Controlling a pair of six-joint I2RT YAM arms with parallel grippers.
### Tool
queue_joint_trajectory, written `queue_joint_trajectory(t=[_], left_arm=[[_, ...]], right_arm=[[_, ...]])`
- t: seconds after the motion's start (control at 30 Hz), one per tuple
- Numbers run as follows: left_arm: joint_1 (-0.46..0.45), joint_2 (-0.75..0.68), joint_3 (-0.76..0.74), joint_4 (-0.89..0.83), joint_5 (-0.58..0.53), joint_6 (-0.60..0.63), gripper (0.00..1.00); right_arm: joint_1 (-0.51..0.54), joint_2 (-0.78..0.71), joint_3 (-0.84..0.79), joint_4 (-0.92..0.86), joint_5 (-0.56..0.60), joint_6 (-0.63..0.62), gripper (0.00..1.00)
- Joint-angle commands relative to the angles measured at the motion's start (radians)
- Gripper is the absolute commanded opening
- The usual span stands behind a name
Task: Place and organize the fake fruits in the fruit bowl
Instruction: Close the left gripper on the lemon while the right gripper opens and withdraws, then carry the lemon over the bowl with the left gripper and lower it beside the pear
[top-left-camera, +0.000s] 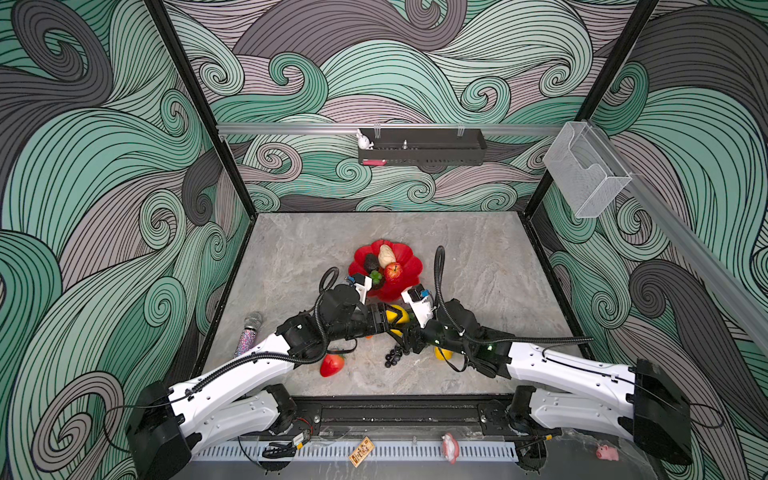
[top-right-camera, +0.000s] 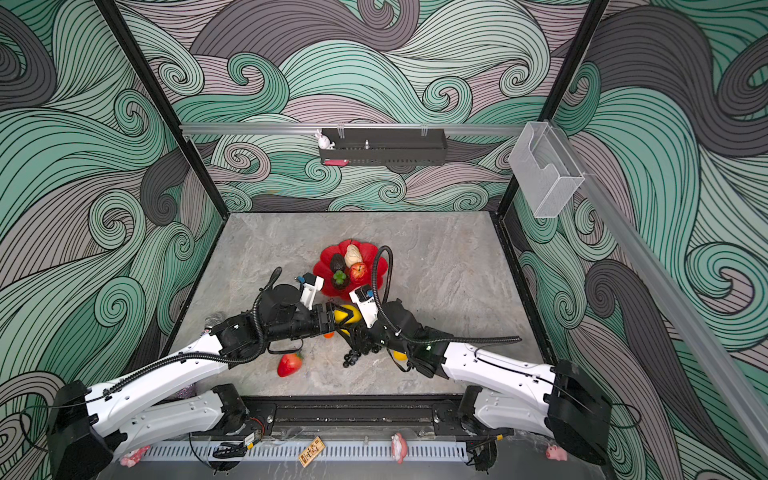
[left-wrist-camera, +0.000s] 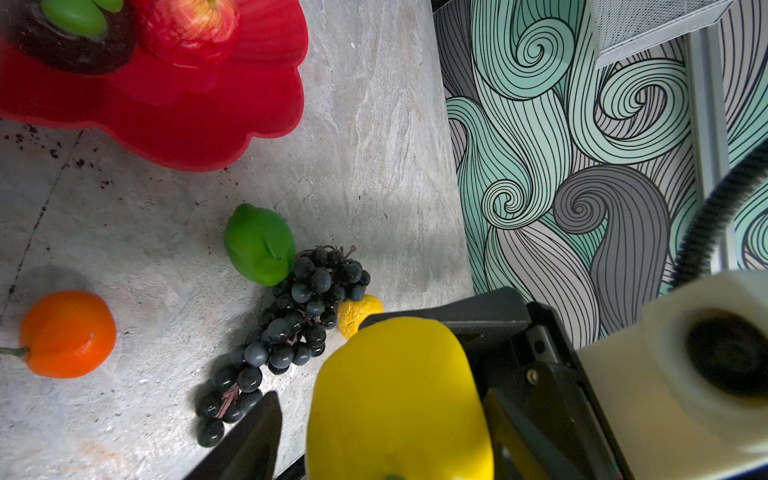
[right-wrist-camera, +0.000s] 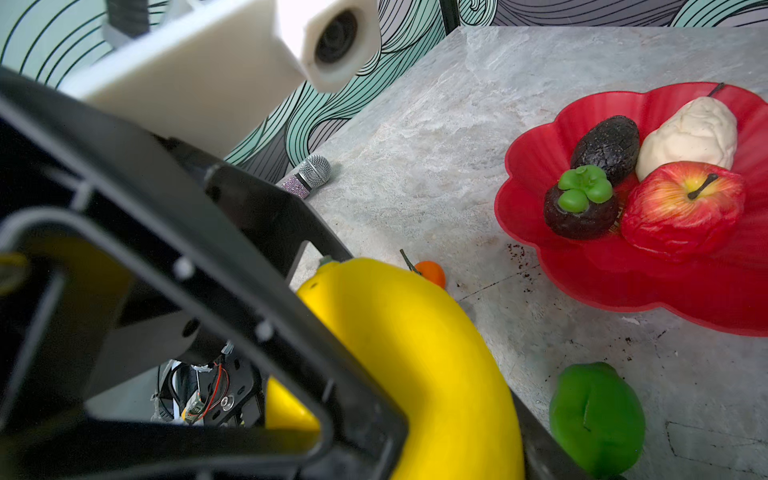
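A yellow lemon (top-left-camera: 395, 314) hangs over the table just in front of the red scalloped fruit bowl (top-left-camera: 361, 255). My right gripper (right-wrist-camera: 415, 436) is shut on it. My left gripper (left-wrist-camera: 382, 403) stands open around the same lemon, one finger (left-wrist-camera: 253, 436) still a little apart from it. In the bowl lie an avocado (right-wrist-camera: 606, 145), a pear (right-wrist-camera: 690, 137), an apple (right-wrist-camera: 681, 208) and a mangosteen (right-wrist-camera: 582, 208). On the table lie a lime (left-wrist-camera: 259, 245), a grape bunch (left-wrist-camera: 291, 324), an orange (left-wrist-camera: 66, 334), a small yellow fruit (left-wrist-camera: 357, 313) and a red strawberry (top-left-camera: 331, 365).
A glittery microphone (top-left-camera: 248, 334) lies at the table's left edge. A black shelf (top-left-camera: 422, 151) with a white rabbit figure hangs on the back wall, and a clear box (top-left-camera: 586, 174) on the right wall. Pink toy figures (top-left-camera: 450, 448) sit on the front ledge.
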Motion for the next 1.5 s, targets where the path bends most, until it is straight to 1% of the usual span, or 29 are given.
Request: queue_joint_trajectory(t=[0.0, 0.2, 0.3, 0.37, 0.47, 0.53, 0.6, 0.67, 0.77, 0.9, 0.93, 1.13, 1.2, 1.33, 1.47], left_arm=[[-0.004, 0.016, 0.003, 0.018, 0.020, -0.016, 0.69], [-0.004, 0.029, 0.031, -0.008, 0.011, 0.009, 0.54], [-0.004, 0.038, 0.065, -0.062, -0.019, 0.040, 0.51], [-0.004, 0.039, 0.084, -0.089, -0.055, 0.056, 0.50], [-0.004, 0.037, 0.109, -0.123, -0.133, 0.095, 0.49], [-0.001, 0.036, 0.136, -0.151, -0.193, 0.160, 0.49], [0.008, 0.063, 0.199, -0.221, -0.247, 0.223, 0.49], [0.016, 0.113, 0.281, -0.292, -0.291, 0.289, 0.49], [0.034, 0.217, 0.400, -0.354, -0.324, 0.374, 0.50], [0.066, 0.402, 0.593, -0.422, -0.336, 0.468, 0.50], [0.072, 0.481, 0.653, -0.445, -0.339, 0.491, 0.50], [0.092, 0.816, 1.015, -0.583, -0.374, 0.585, 0.50], [0.097, 0.918, 1.132, -0.636, -0.382, 0.602, 0.50], [0.112, 1.109, 1.370, -0.767, -0.385, 0.592, 0.50], [0.126, 1.238, 1.509, -0.801, -0.367, 0.607, 0.50]], right_arm=[[-0.003, -0.011, -0.011, 0.060, 0.020, -0.002, 0.51], [-0.003, 0.015, 0.007, 0.039, 0.052, 0.001, 0.52], [-0.003, 0.013, 0.011, 0.022, 0.063, 0.002, 0.56], [-0.004, 0.002, 0.012, 0.003, 0.084, 0.004, 0.61], [-0.004, -0.028, 0.013, -0.064, 0.134, 0.002, 0.74], [-0.006, -0.064, 0.006, -0.126, 0.176, 0.001, 0.83], [-0.005, -0.108, -0.005, -0.198, 0.231, 0.015, 0.90], [-0.008, -0.160, -0.019, -0.269, 0.260, 0.024, 0.94], [-0.008, -0.263, -0.051, -0.367, 0.291, 0.054, 0.95], [-0.008, -0.414, -0.100, -0.493, 0.328, 0.109, 0.96], [-0.009, -0.453, -0.112, -0.526, 0.335, 0.123, 0.96], [-0.010, -0.635, -0.160, -0.676, 0.341, 0.189, 0.96], [-0.009, -0.678, -0.170, -0.705, 0.339, 0.202, 0.96], [-0.010, -0.730, -0.183, -0.735, 0.336, 0.220, 0.96], [-0.010, -0.736, -0.188, -0.736, 0.335, 0.226, 0.96]])
